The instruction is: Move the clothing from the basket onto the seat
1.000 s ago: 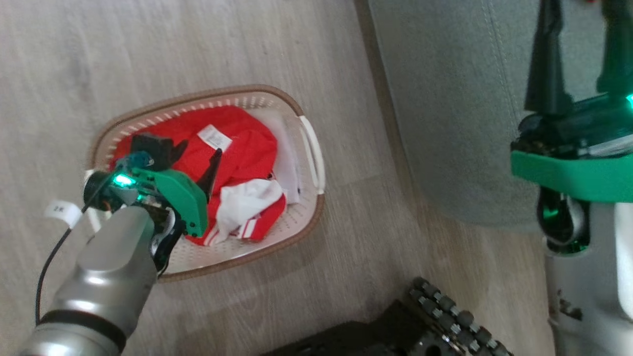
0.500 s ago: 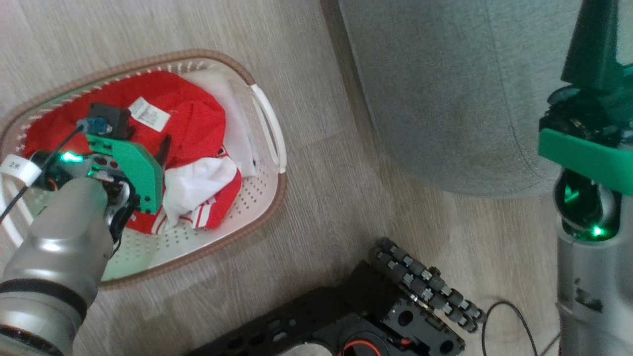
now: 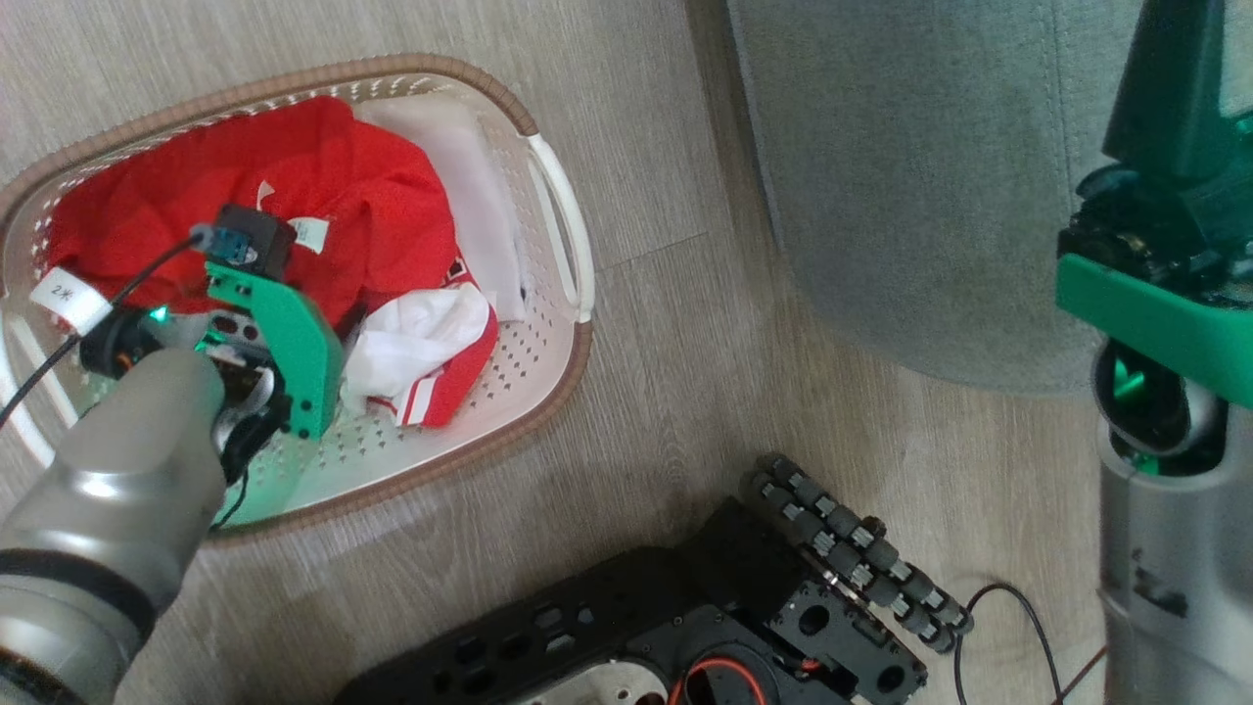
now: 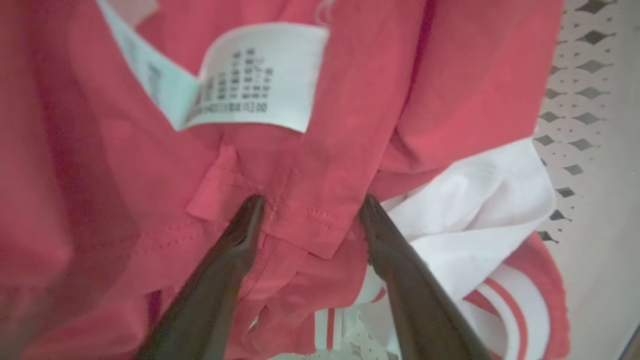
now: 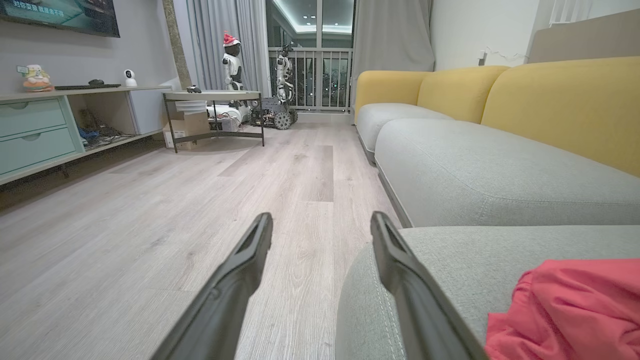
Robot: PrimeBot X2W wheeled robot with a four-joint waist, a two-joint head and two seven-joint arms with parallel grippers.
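Observation:
The basket (image 3: 548, 382), white with a brown rim, stands on the floor at the left and holds the clothing (image 3: 382, 196): a red garment with a white care label and a white piece with red stripes (image 3: 421, 333). My left gripper (image 4: 311, 200) reaches down into it, open, both fingertips (image 4: 252, 205) pressed on the red clothing (image 4: 325, 165) with a fold of hem between them. Its green wrist bracket (image 3: 294, 343) hides the fingers in the head view. My right gripper (image 5: 321, 216) hangs open and empty at the edge of the grey seat (image 5: 475, 270), where a red garment (image 5: 565, 310) lies.
My black wheeled base (image 3: 685, 627) with its roller wheel (image 3: 852, 548) sits on the wooden floor (image 3: 685, 323) between the basket and the seat (image 3: 910, 176). Further grey cushions with yellow backs (image 5: 550, 110), a low table (image 5: 215, 100) and a cabinet (image 5: 40, 130) stand far off.
The head camera has shifted. My left gripper has sunk lower into the red clothing, still open. The right arm has kept its place over the seat.

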